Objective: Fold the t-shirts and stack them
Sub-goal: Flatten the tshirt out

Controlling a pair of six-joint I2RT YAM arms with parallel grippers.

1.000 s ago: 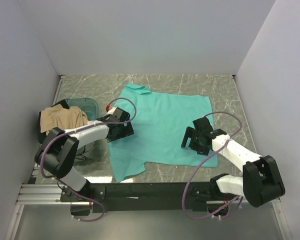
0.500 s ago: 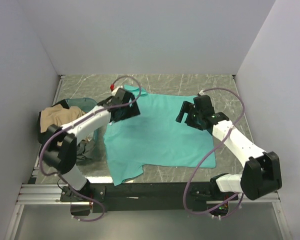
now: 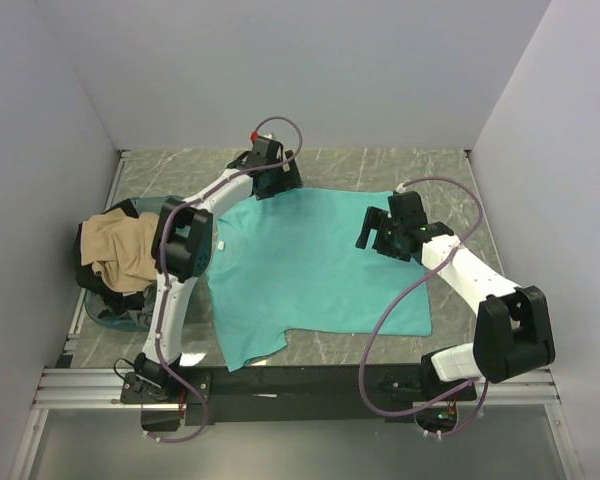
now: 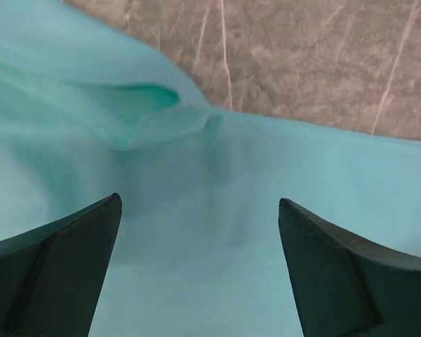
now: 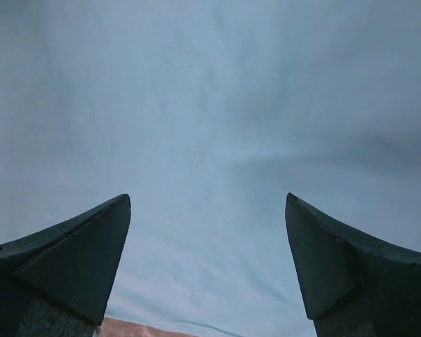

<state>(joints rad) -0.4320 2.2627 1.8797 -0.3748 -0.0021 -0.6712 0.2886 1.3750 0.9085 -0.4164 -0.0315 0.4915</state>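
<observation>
A teal t-shirt point(image 3: 310, 265) lies spread flat on the marble table, with a small white neck label point(image 3: 222, 246) at its left edge. My left gripper point(image 3: 272, 180) is open at the shirt's far left corner, over a folded sleeve hem point(image 4: 144, 112). My right gripper point(image 3: 380, 232) is open over the shirt's far right part; its view shows only plain teal cloth point(image 5: 210, 126) between the fingers. A tan t-shirt point(image 3: 120, 250) lies heaped on dark shirts point(image 3: 105, 285) in the tub at the left.
The translucent bluish tub point(image 3: 185, 212) stands at the left edge of the table. White walls close in the back and both sides. Bare marble point(image 3: 380, 165) shows behind the shirt and at the front right point(image 3: 330, 345).
My left gripper has swung from the shirt's left edge away to its far left corner. My right gripper moved from the middle of the right part to the far right part. The shirt's left side has shifted.
</observation>
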